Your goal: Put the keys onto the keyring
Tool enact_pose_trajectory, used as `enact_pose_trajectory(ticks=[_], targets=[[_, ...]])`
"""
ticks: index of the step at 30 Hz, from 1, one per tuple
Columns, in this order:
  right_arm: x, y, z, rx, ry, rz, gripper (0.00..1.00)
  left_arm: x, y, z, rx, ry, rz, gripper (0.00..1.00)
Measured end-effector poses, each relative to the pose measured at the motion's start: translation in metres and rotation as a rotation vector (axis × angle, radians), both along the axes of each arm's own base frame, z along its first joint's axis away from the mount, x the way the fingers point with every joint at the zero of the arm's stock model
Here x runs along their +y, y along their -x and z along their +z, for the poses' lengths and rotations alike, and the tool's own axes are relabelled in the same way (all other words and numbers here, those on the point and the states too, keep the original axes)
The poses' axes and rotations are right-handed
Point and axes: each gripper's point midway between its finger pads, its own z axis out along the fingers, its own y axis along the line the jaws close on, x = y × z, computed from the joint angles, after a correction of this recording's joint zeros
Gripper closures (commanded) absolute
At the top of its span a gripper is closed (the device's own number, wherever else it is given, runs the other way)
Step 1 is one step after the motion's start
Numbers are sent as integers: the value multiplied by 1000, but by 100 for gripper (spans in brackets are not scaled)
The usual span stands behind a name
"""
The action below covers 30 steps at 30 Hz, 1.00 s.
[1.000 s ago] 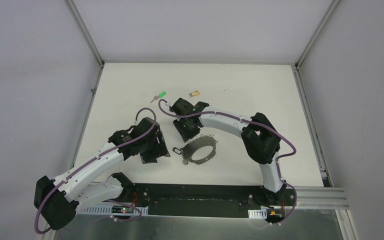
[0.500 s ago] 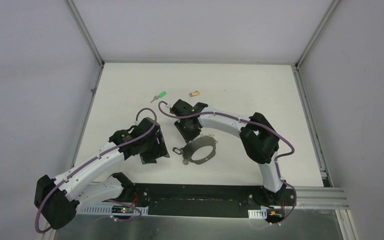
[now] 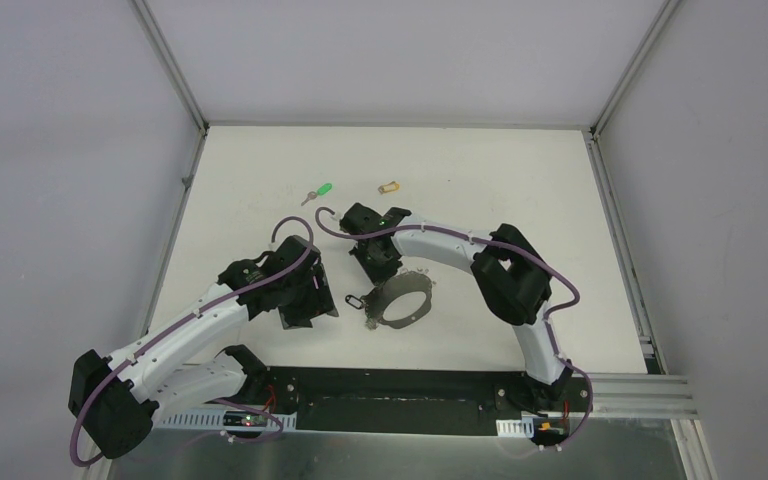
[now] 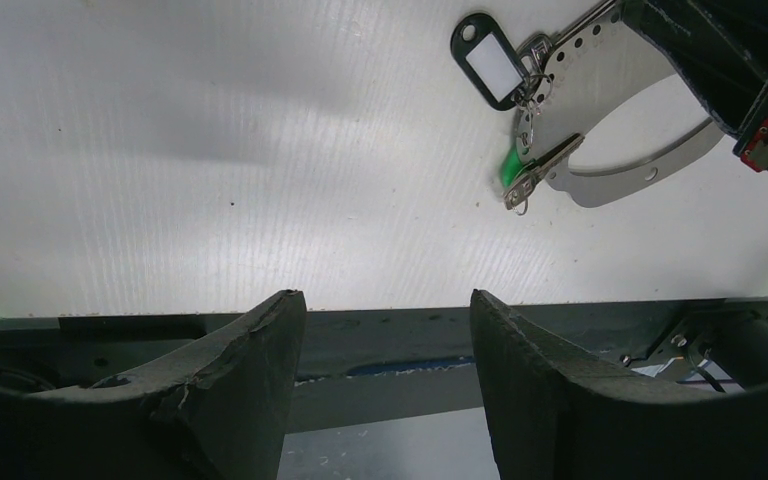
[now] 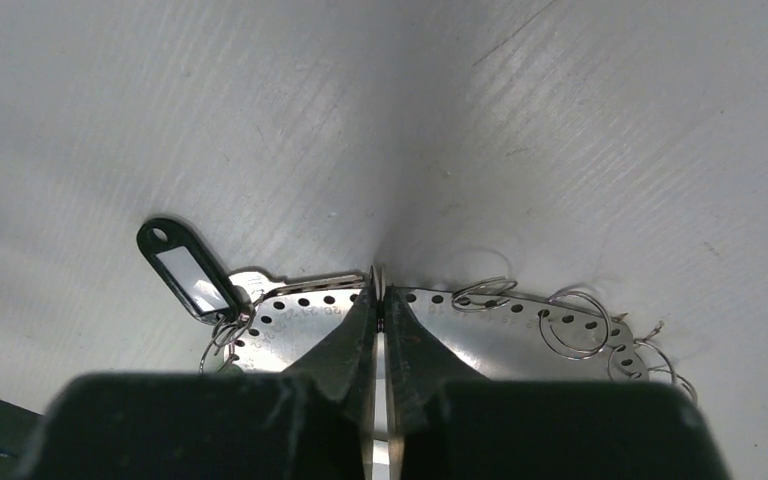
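Keyring (image 5: 490, 335) is where the action is, lying flat on the white table (image 3: 520, 170), a little towards the near edge. My right gripper (image 5: 380, 312) is down on its far rim with the jaws pinched tight on the thin metal band, so I've got the ring held. My left gripper (image 4: 388, 345) hovers just to the left of it, jaws standing well apart with nothing between them. At the ring's left end dangles a black tag (image 4: 490, 60) with a white label. Next to that is a small green piece (image 4: 509, 168) that I can't make out, and a few wire loops (image 5: 570, 335) sit along the band. Smallest of all are the green key (image 3: 321, 189) and the yellow-tan key (image 3: 389, 186). Both lie loose on the far side of the table, green to the left, well apart from the ring. So by my reckoning we're early: ring secured, neither loose key threaded yet, and both to fetch and hang.
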Motion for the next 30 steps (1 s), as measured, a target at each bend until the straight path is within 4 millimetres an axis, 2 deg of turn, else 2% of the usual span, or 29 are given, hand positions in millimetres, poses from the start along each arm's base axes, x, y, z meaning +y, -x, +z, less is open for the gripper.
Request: enact_pose_trajectory(ticks=[7,13,18,27,30], targets=[[-2,-2,6,-16,0,-2,100,1,-2,6,-13,-4,-6,37],[1,-3,41,-61,-67,2,100,4,-7,14,-52,-20,-10,37],[-4,4,70,-80,-140,10,100,5,-13,24,-100,-27,-19,36],[-22,24,89,-26,-322,21,100,1,-26,50,-268,1,-120,37],[-30,28,101,-38,-388,44,100,-5,-30,65,-357,35,-194,37]])
